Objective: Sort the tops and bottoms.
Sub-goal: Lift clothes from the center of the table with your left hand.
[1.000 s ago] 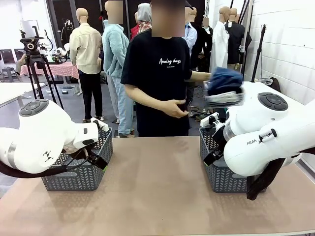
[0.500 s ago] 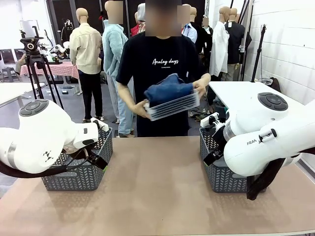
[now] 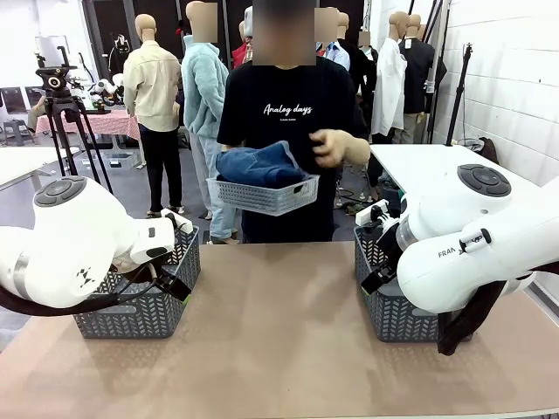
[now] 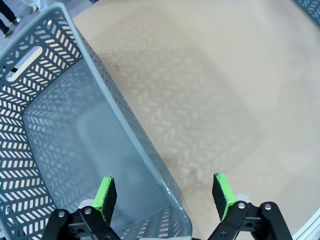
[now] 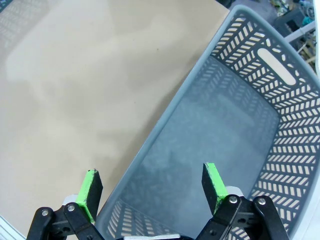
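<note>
Crosswise, folded jeans (image 3: 256,165) in the person's hand-held basket (image 3: 263,197), long axis left-right; left tool (image 4: 163,192), right tool (image 5: 151,187) agape, empty

place: robot lab | signs: white robot arm (image 3: 476,249), tripod camera (image 3: 55,83), worktable (image 3: 279,340)

The black T-shirt (image 3: 288,131) reads "Analog days"; the right arm (image 3: 476,262) shows "FRA".

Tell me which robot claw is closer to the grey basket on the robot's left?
Left. The left gripper hangs open right above the left grey basket at its rim; the right gripper hangs over the other grey basket, across the table.
</note>
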Available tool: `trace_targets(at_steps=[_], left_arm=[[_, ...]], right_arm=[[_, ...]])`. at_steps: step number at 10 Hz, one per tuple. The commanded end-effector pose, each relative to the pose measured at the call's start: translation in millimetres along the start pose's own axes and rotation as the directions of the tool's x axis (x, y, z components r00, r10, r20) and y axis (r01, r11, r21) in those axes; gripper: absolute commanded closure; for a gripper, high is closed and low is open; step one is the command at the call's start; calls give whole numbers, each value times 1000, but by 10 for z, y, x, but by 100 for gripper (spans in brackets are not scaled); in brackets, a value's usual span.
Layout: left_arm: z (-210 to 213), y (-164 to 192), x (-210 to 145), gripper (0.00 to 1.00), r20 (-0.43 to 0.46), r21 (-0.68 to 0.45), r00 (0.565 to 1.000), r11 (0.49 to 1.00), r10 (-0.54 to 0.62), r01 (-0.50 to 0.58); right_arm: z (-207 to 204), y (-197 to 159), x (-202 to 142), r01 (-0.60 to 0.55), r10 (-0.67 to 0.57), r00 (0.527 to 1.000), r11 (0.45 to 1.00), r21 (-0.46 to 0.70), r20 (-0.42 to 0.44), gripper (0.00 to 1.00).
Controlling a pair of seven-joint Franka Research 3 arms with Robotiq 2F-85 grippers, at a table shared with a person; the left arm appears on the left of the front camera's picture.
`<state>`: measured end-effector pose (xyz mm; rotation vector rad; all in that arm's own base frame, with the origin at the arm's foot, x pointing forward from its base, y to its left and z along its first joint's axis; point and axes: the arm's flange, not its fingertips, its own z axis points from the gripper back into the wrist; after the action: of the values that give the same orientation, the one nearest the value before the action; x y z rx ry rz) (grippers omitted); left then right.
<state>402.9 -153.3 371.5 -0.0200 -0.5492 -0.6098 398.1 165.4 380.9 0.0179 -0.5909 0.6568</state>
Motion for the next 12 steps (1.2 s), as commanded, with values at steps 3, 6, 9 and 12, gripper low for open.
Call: trace_targets(at_steps=[3,6,9,12], left_arm=[[0,17,-5,0,0,1,1000,1000,3,-3],[344,-73,131,0,15,27,1000,1000,-16,15],[951,-27,355,0,60,-68,998,997,-21,26],[1540,-18,389,0,71,-170,995,982,-68,79]], right_arm=[[3,-4,2,1,-1,1000,1000,0,2,0],[352,-24,41,25,-24,999,999,-43,22,0],[939,-85,171,25,-18,996,997,-72,89,0],[1381,-160,104,44,-52,990,997,65,129,0]])
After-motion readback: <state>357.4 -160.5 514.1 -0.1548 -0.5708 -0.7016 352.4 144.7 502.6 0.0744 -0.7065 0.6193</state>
